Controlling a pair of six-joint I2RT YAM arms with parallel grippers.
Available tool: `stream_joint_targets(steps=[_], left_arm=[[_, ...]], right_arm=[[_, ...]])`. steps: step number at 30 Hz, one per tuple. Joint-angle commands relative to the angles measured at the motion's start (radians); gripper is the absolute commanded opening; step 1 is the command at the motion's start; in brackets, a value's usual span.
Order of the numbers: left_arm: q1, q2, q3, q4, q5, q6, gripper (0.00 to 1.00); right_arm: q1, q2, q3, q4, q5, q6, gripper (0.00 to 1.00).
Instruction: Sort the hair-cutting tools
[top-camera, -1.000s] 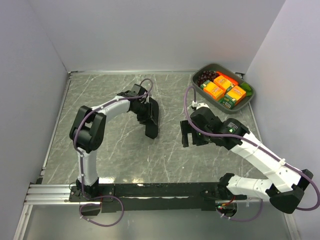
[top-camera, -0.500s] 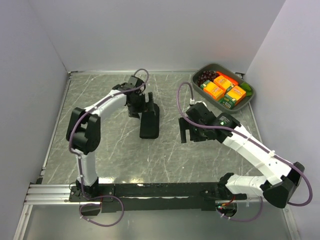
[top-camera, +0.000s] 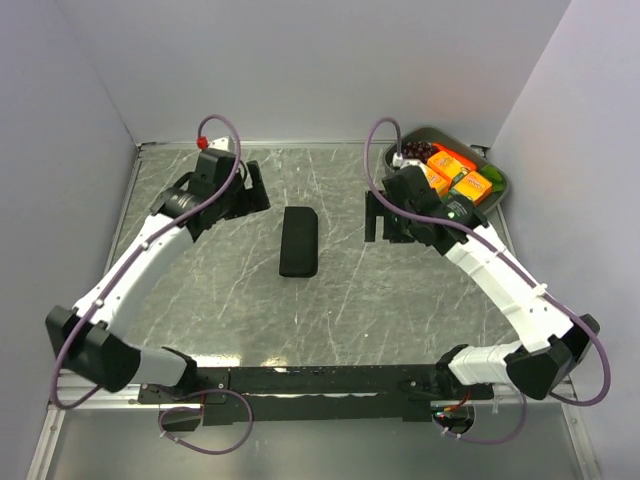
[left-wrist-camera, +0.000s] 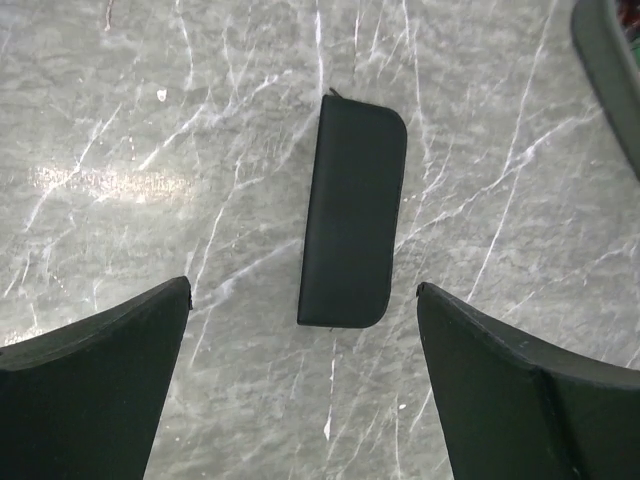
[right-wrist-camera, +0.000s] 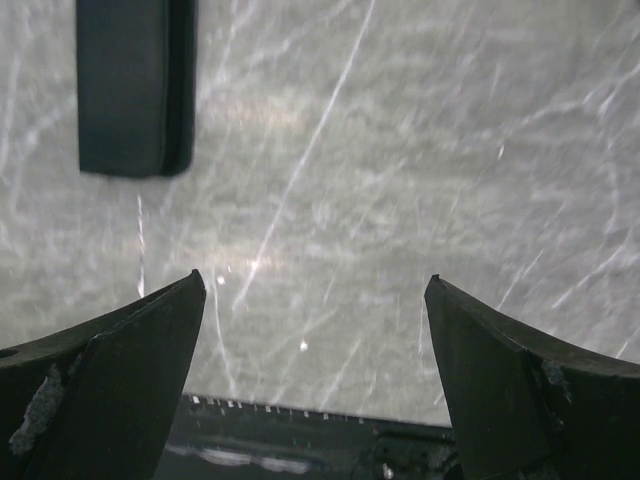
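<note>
The hair-cutting tools are out of view in every frame. A flat black zip case (top-camera: 299, 241) lies shut on the marble table (top-camera: 330, 310), near the middle. My left gripper (top-camera: 254, 187) hovers open to the case's upper left, apart from it. In the left wrist view the case (left-wrist-camera: 352, 225) lies ahead of the open left gripper (left-wrist-camera: 303, 287), with bare table between the fingers. My right gripper (top-camera: 384, 216) stands open to the right of the case. The right wrist view has the case (right-wrist-camera: 135, 85) at upper left and nothing in the right gripper (right-wrist-camera: 312, 280).
A grey tray (top-camera: 503, 180) at the back right holds orange and green packets and dark grapes; its rim (left-wrist-camera: 605, 60) shows in the left wrist view. Walls close in the table on three sides. The arms' black base rail (top-camera: 320, 380) runs along the near edge.
The left gripper opened, let go of the case and pulled back to the upper left. The case now lies flat. The right arm drew back toward the tray.
</note>
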Motion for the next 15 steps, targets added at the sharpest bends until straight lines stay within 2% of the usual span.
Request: stream_joint_targets(steps=[1,8,10,11,13,15], left_arm=[[0.004,-0.09,-0.094,0.126,-0.028,-0.004,1.0],[0.004,-0.183,-0.2,0.277,0.014,0.065,0.97],[0.004,-0.198,-0.219,0.298,0.021,0.08,0.97],[0.004,-0.203,-0.226,0.314,0.028,0.083,0.97],[0.004,-0.215,-0.249,0.361,0.051,0.092,0.97],[0.004,-0.212,-0.255,0.38,0.061,0.102,0.97]], right_arm=[[-0.017,0.074,0.117,0.006,0.066,-0.025,1.0],[-0.022,0.117,0.221,-0.04,0.102,-0.04,1.0],[-0.022,0.1,0.211,-0.008,0.089,-0.075,1.0],[-0.022,0.079,0.18,0.043,0.045,-0.164,1.0],[-0.037,0.034,0.11,0.106,-0.022,-0.174,1.0],[-0.038,0.037,0.12,0.092,0.03,-0.13,1.0]])
